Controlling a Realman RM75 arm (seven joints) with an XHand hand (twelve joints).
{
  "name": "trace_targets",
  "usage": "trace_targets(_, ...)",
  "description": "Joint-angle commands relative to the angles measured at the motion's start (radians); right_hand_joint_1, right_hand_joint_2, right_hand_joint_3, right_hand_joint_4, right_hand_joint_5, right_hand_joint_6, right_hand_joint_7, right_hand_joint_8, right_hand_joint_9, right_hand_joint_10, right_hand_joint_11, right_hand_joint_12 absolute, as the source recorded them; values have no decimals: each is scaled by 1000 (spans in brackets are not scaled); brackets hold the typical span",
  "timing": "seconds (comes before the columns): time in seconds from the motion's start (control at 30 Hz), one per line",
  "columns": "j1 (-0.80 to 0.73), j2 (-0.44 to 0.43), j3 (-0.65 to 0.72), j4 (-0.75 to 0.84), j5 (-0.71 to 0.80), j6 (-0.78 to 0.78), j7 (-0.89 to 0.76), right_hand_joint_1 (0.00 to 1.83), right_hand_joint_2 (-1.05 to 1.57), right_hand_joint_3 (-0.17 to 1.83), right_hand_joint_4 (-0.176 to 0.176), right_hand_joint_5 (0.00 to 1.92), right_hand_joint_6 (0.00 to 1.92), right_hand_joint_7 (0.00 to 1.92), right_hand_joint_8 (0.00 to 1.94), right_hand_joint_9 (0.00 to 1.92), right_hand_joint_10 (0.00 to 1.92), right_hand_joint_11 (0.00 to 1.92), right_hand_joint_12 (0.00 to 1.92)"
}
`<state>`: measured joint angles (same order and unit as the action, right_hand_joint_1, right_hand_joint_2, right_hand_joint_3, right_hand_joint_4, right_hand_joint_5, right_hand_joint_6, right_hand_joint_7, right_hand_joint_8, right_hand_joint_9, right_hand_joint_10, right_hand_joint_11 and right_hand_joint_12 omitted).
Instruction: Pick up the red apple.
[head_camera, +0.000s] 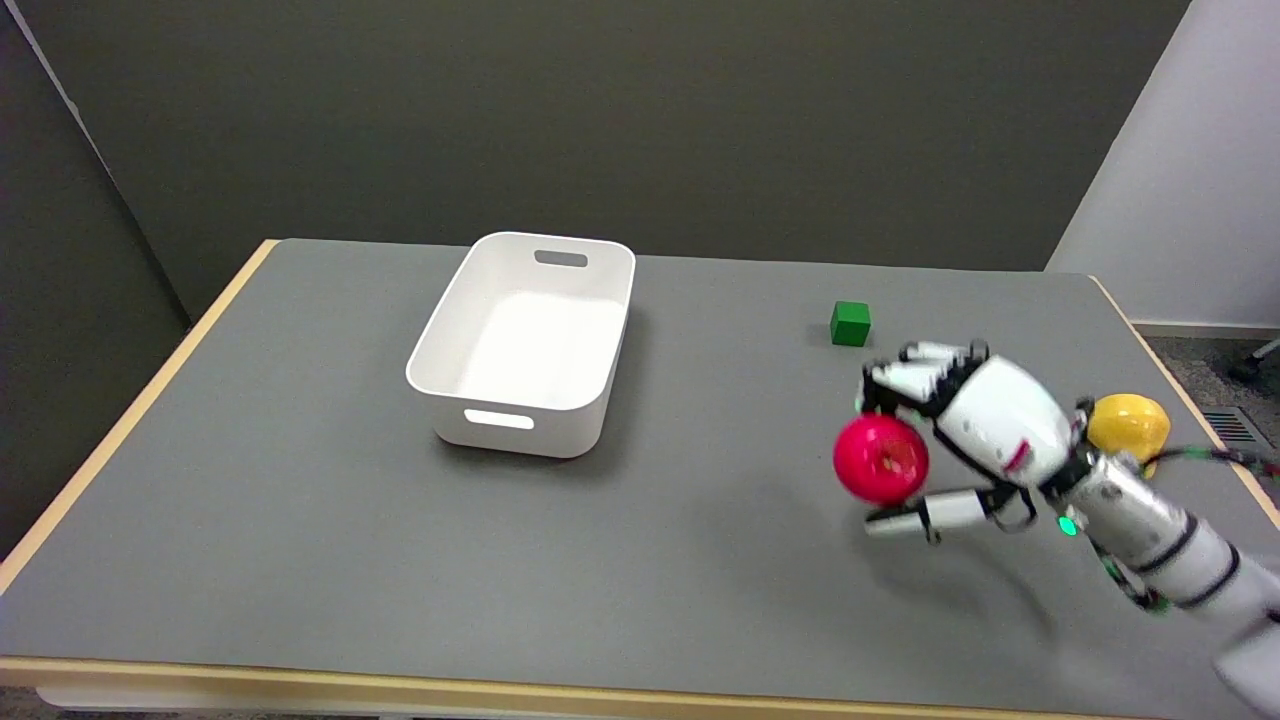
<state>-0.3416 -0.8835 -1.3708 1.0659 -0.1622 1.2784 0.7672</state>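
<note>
Fingers (915, 378) curl over the top of the glossy red apple (880, 459) while the thumb reaches in below it, so the right black-and-white hand (960, 430) has the fruit gripped between them at the desk's right side. A shadow lies on the grey-topped desk (300, 520) beneath the apple. Just behind the wrist sits a round yellow fruit (1130, 425). A small green cube (850, 324) rests farther back, and a white plastic bin with handle slots (525, 345) stands well apart to the left.
</note>
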Motion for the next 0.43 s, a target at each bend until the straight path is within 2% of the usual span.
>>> trace_targets(0.03,544,74,-211,151,4,-319,-5,1178,1089,403,-176,668,1519,713,1537,888,1915,631,1678)
trace_targets(0.07,557,53,-289,303,59,-258,58,1178,1089,402,-176,669,1518,714,1536,890,1916,627,1672)
trace_targets(0.1,661,61,-298,102,1,-353,-13,1179,1089,401,-176,669,1517,714,1534,891,1917,625,1669)
trace_targets(0.3,919,-36,-513,45,-38,-466,-13,1180,1090,394,-176,672,1509,717,1527,891,1920,617,1669)
trace_targets(0.33,938,-56,-536,64,-42,-468,-4,1181,1089,393,-176,674,1507,718,1525,891,1920,616,1671)
trace_targets(0.37,962,-114,-628,228,-7,-422,64,1181,1089,392,-176,675,1505,720,1522,892,1920,615,1672)
trace_targets(0.4,986,-110,-561,36,-90,-508,-13,1181,1089,392,-176,675,1505,720,1522,891,1920,613,1673)
trace_targets(0.43,994,-123,-567,36,-99,-516,-13,1182,1089,392,-176,674,1505,720,1522,889,1919,612,1674)
